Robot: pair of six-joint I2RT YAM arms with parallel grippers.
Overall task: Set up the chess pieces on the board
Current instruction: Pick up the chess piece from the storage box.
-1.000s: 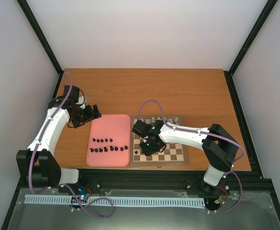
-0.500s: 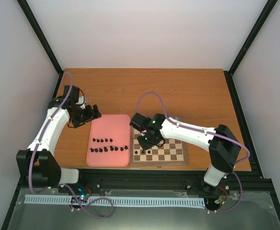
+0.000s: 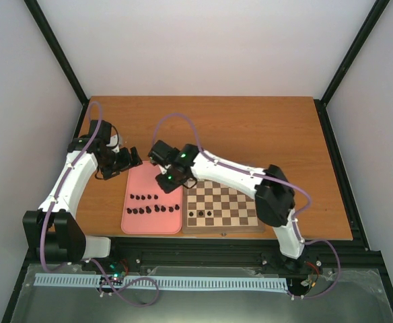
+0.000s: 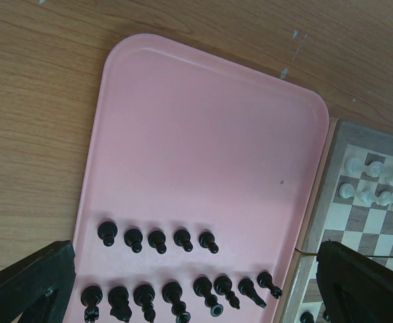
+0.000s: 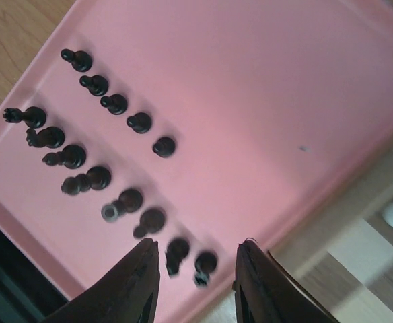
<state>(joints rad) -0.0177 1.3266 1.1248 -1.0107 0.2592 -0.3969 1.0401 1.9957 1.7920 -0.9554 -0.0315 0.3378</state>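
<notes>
13 black chess pieces [image 4: 157,239] stand on the pink tray [image 4: 203,134] in 2 rows at its near end: 5 pawns, then 8 taller ones. The board [image 3: 240,202] lies just beside the tray's right edge, with 3 black pieces [image 3: 202,214] on its second row from the near edge and white pieces [image 4: 365,195] on its far rows. The right gripper [image 5: 196,245] hovers over the tray's right side, fingers partly apart, holding nothing. The left gripper [image 4: 195,249], by the tray's far left corner, is spread wide and empty.

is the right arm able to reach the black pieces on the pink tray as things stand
Probably yes: the right gripper hangs open over the pink tray, the black pieces lie uncovered just beyond its fingertips, and the left gripper sits off the tray.
</notes>
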